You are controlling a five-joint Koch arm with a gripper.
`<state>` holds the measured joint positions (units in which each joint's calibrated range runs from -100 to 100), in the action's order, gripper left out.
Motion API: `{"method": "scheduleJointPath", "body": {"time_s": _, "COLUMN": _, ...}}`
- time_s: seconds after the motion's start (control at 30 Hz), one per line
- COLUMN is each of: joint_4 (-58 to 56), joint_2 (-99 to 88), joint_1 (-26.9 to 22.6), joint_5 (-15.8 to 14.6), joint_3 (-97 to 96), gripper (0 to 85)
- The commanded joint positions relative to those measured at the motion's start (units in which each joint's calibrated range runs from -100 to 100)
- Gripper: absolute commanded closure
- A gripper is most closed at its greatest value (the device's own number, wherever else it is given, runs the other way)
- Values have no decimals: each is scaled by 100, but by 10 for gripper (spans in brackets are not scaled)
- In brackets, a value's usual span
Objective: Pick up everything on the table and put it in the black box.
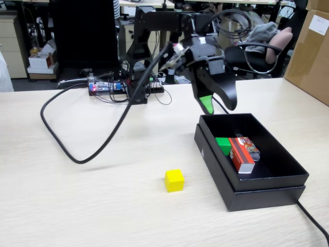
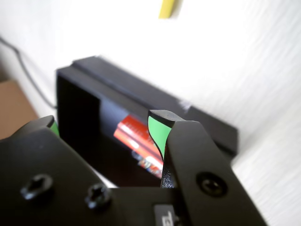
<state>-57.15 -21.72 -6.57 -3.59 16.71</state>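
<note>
My pincer (image 1: 218, 105) hangs empty and agape above the black box (image 1: 288, 174); I'd swing toward the yellow cube (image 1: 174, 180), descending squarely.

The fixed view is evenly lit and sharp, with soft shadows beneath the small yellow cube (image 1: 174, 180). The wrist view is overexposed: the pale wood-grain tabletop (image 2: 244, 56) glares white, blurred throughout.

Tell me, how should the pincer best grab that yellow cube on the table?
Probably from straight above, closing on two opposite flat sides of the yellow cube. It sits flat and alone on the table, with nothing touching it, so the pincer has room on every side.
</note>
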Motion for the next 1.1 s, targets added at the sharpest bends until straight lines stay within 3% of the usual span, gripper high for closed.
{"method": "scheduleJointPath", "body": {"time_s": 0.0, "joint_4": 104, "joint_2": -473, "joint_1": 264, "joint_5": 132, "joint_3": -39, "gripper": 447}}
{"method": "scheduleJointPath", "body": {"time_s": 0.4, "joint_4": 389, "joint_2": 1340, "joint_1": 801, "joint_5": 239, "joint_3": 124, "gripper": 424}}
{"method": "scheduleJointPath", "body": {"time_s": 1.07, "joint_4": 398, "joint_2": 3337, "joint_1": 786, "joint_5": 195, "joint_3": 1556, "gripper": 426}}
